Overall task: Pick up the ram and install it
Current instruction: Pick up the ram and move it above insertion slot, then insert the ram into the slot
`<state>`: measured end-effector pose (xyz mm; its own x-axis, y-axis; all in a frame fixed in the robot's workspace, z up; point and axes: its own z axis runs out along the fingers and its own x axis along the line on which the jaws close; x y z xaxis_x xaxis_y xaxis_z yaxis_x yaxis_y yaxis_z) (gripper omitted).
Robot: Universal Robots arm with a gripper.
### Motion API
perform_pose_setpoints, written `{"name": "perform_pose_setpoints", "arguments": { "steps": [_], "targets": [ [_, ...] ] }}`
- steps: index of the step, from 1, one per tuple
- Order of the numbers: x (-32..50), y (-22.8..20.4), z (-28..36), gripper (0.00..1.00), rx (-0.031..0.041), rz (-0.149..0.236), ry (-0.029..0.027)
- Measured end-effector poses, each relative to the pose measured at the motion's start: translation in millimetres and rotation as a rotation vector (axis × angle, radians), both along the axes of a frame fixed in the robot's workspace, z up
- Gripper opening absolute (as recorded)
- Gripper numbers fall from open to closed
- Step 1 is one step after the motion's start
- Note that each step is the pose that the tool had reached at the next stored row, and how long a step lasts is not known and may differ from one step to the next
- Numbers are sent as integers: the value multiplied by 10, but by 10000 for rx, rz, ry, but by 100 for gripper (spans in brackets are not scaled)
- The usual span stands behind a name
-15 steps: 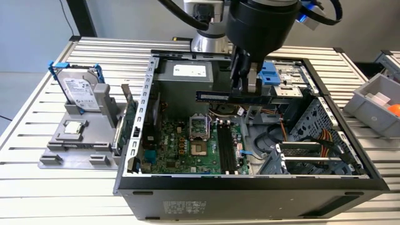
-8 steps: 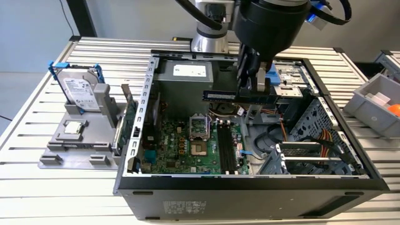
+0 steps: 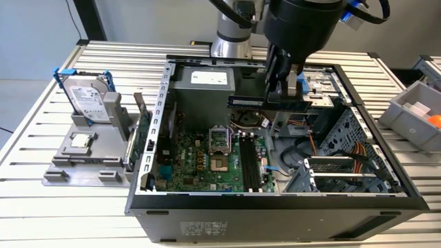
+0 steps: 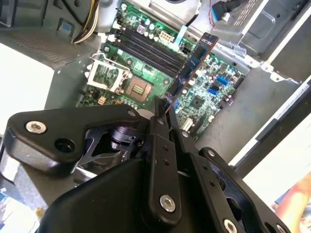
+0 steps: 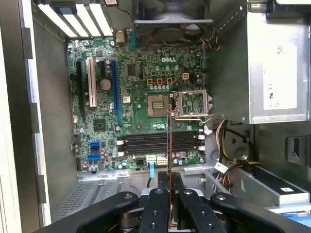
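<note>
Gripper (image 3: pixel 281 97) clenched on the ram (image 3: pixel 245 101), the fingers pinching the stick near the middle. Ram hung in the air above the motherboard (image 3: pixel 206 155), clear of it, inside the opening of the computer case (image 3: pixel 276 206). Stick was level and long side up, dark blue with small chips along its face. In both wrist views the ram (image 4: pixel 192 65) (image 5: pixel 169 145) reached out from the gripper (image 4: pixel 163 110) (image 5: pixel 170 194) over the motherboard (image 4: pixel 146 68) (image 5: pixel 141 97). It lay crosswise to the black memory slots (image 5: pixel 155 142), not seated in any of them. Processor socket (image 5: pixel 158 104) sat open on the motherboard just beside those slots. Hard drive (image 3: pixel 88 101) stood upright in a grey stand, well apart from the motherboard and outside the case.
</note>
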<state>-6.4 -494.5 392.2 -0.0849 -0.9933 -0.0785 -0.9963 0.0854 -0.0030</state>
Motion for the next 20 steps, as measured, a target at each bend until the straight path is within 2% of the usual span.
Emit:
{"name": "perform_pose_setpoints", "arguments": {
  "steps": [14, 20],
  "targets": [
    [103, 158, 0, 0, 0, -174, 0],
    [152, 166, 0, 0, 2, -192, 4]
  ]
}}
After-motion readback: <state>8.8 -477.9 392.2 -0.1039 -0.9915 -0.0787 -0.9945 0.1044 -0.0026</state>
